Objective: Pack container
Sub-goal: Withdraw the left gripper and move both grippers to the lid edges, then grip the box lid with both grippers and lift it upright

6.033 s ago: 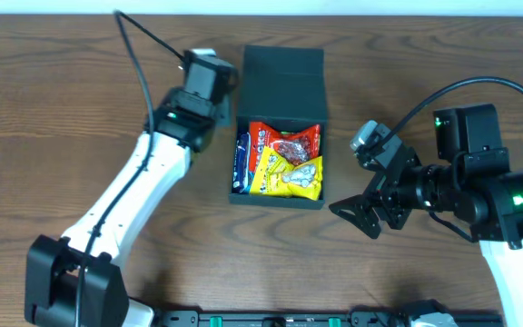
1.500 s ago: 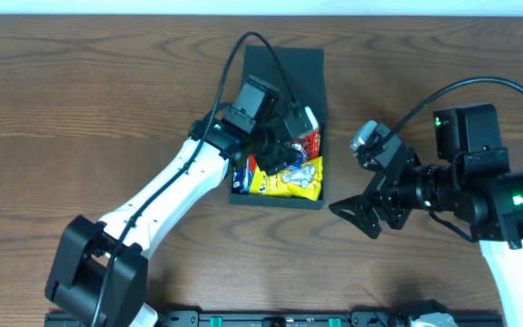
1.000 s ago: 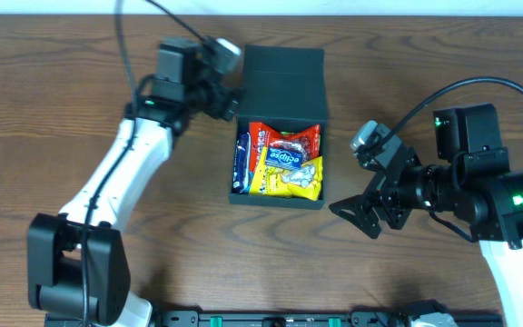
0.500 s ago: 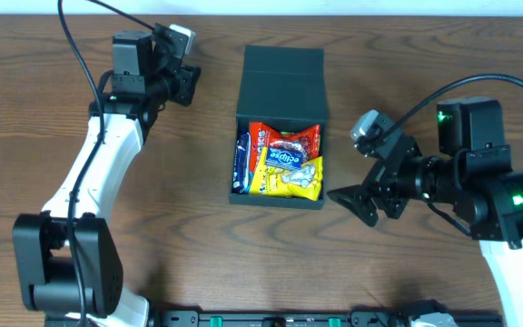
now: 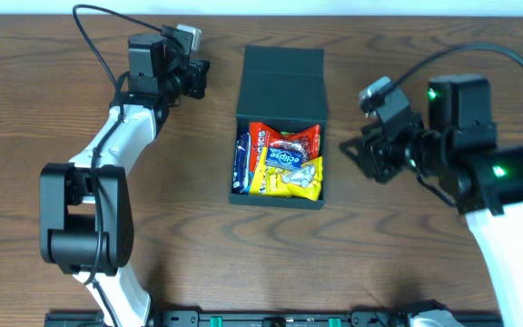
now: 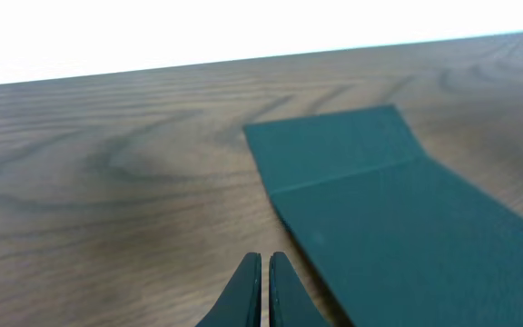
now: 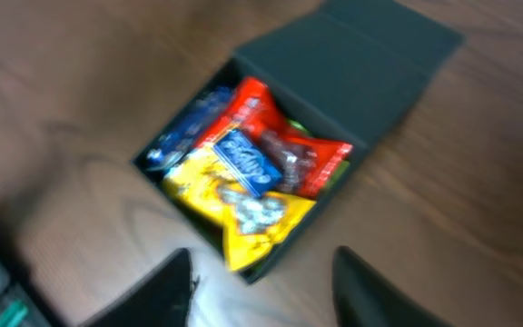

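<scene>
Just one container [image 5: 281,68], roughly four packets [image 5: 284,177]

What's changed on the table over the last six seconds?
The left gripper dropped a blue Eclipse packet into the container, then withdrew left of its lid, shut. The right gripper, open, swung slightly away from the container. Container and other snacks stayed put.

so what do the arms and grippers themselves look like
Both have white links and black joints: left arm, right arm. A black cable loops off each wrist, and green lights glow on the right arm's black housings. The left gripper has thin, black, pointed fingers; the right gripper has broader dark ones, blurred.
</scene>
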Action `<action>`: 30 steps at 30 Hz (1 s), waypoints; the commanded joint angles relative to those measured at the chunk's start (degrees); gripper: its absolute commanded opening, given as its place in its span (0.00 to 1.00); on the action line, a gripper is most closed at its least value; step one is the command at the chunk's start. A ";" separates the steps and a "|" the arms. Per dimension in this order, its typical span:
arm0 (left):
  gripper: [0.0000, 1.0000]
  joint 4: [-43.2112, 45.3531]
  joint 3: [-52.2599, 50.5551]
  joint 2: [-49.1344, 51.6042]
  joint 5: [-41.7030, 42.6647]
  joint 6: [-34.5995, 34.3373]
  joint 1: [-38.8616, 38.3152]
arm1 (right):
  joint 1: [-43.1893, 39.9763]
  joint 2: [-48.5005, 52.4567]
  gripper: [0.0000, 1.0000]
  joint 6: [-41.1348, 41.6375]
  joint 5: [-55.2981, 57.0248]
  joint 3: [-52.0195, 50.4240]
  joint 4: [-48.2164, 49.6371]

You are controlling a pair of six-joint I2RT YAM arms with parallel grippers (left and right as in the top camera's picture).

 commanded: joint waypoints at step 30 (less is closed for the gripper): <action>0.06 -22.51 24.52 19.45 4.92 -13.62 -1.88 | -10.86 41.03 0.01 31.04 -11.17 0.59 24.85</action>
